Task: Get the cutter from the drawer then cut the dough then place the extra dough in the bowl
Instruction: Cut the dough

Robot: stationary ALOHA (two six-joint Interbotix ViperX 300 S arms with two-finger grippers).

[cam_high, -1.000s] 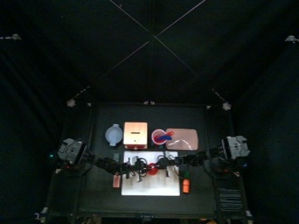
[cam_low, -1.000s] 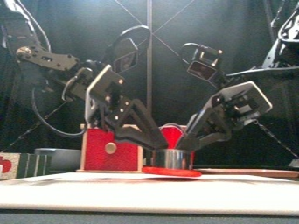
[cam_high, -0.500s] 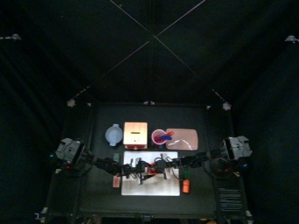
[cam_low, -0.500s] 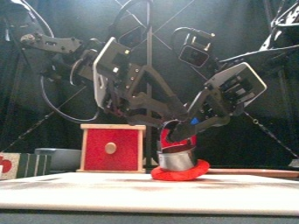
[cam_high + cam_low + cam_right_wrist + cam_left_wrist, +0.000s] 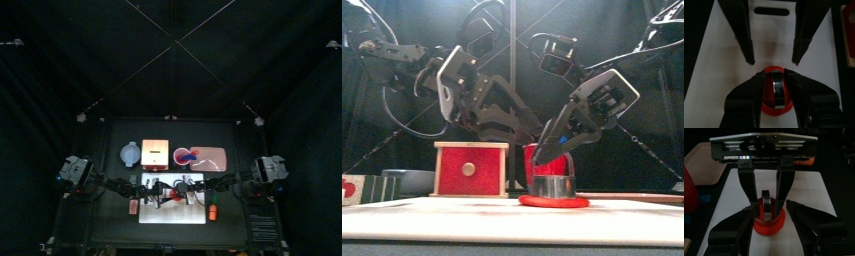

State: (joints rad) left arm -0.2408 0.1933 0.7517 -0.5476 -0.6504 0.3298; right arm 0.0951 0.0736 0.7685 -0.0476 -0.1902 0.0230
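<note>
A round metal cutter (image 5: 547,185) stands upright on a flat red dough disc (image 5: 553,201) on the white cutting board (image 5: 774,35). My right gripper (image 5: 775,81) is open around the cutter from above, with the dough showing around the ring. The left gripper (image 5: 773,61) faces it just beyond the cutter. Its jaws are spread wide, one to each side, and touch nothing. In the left wrist view the dough (image 5: 769,224) sits under the cutter (image 5: 767,209), between my open jaws.
The wooden box (image 5: 156,153) with its red drawer front (image 5: 470,170) stands behind the board. A blue-grey bowl (image 5: 128,153) is to its left and a pink tray (image 5: 221,160) to its right. An orange toy (image 5: 211,212) lies by the board's right edge.
The cutter and dough, tilted half a second ago, now sit flat on the board. The left gripper has risen and drawn back from the cutter.
</note>
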